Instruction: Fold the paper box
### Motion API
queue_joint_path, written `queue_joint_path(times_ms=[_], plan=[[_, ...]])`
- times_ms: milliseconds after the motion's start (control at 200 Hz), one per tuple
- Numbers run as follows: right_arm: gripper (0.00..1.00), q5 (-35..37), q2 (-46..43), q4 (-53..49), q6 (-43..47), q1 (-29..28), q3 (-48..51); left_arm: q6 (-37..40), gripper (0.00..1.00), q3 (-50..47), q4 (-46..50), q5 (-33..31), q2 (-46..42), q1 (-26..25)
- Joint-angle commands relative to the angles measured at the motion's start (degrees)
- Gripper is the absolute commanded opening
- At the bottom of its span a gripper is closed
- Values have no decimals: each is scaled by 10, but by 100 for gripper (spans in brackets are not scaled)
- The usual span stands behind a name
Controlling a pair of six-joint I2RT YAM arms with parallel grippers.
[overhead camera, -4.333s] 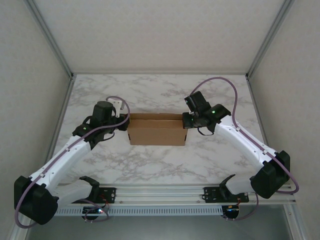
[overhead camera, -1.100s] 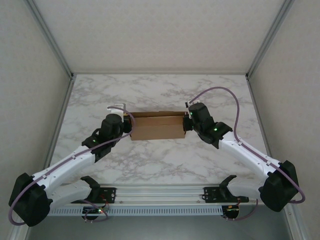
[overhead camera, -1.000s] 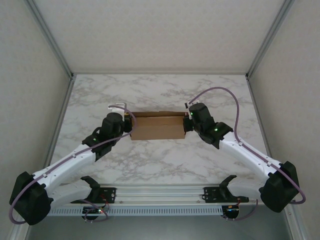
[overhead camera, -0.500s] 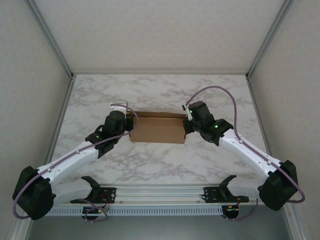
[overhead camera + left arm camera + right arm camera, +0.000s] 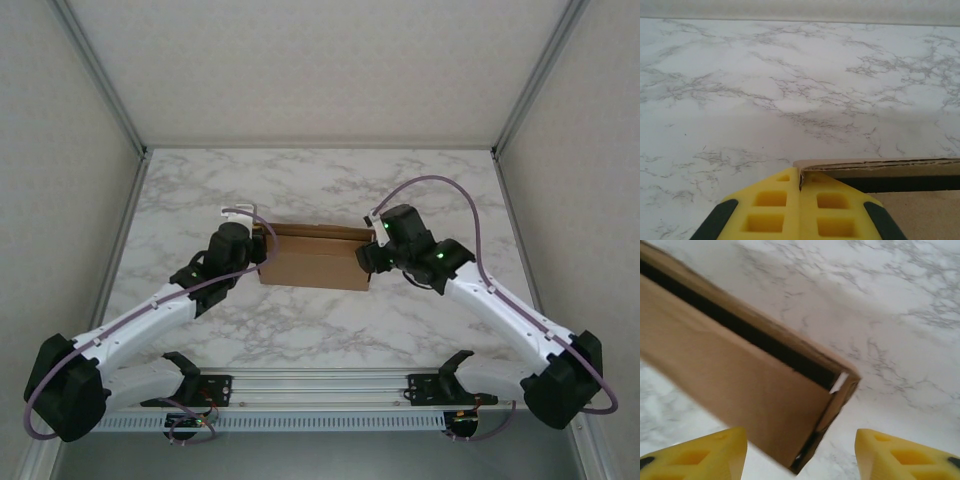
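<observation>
The paper box (image 5: 312, 262) lies mid-table as a shallow brown cardboard box, its lid almost down with a dark slot along the far edge. My left gripper (image 5: 262, 252) is at its left end. In the left wrist view the yellow fingers (image 5: 765, 205) are pressed together, pinching the thin end wall at the box's far left corner (image 5: 805, 164). My right gripper (image 5: 366, 258) is at the right end. In the right wrist view it stands open (image 5: 800, 436), with the box's right corner (image 5: 840, 390) between and beyond the fingertips, untouched.
The marble table top (image 5: 320, 190) spreads all round the box, walled by an aluminium frame (image 5: 120, 120) at the sides and back. A rail (image 5: 320, 385) with both arm bases runs along the near edge. Purple cables loop over each wrist.
My right gripper has opened and let go of the box's right end, drawing slightly back. The box sits slightly turned. The left gripper holds its grip and has barely moved.
</observation>
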State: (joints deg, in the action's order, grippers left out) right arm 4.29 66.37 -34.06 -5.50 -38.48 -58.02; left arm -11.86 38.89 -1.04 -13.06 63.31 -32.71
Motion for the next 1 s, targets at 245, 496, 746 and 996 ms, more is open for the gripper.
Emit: queue_joint_path(times_ms=[245,496,746,996], plan=[[78,-28,-16,1,177,-3,-69,30,0,-28,69,33,2,-7],[99,-214,149,-38,378,60,-166,35,0,-37,54,41,-1,-7],[98,-385,293,-212,465,75,-329,45,0,-35,53,44,0,-7],[97,-349,338,-236,481,38,-329,42,0,-35,51,46,1,-7]])
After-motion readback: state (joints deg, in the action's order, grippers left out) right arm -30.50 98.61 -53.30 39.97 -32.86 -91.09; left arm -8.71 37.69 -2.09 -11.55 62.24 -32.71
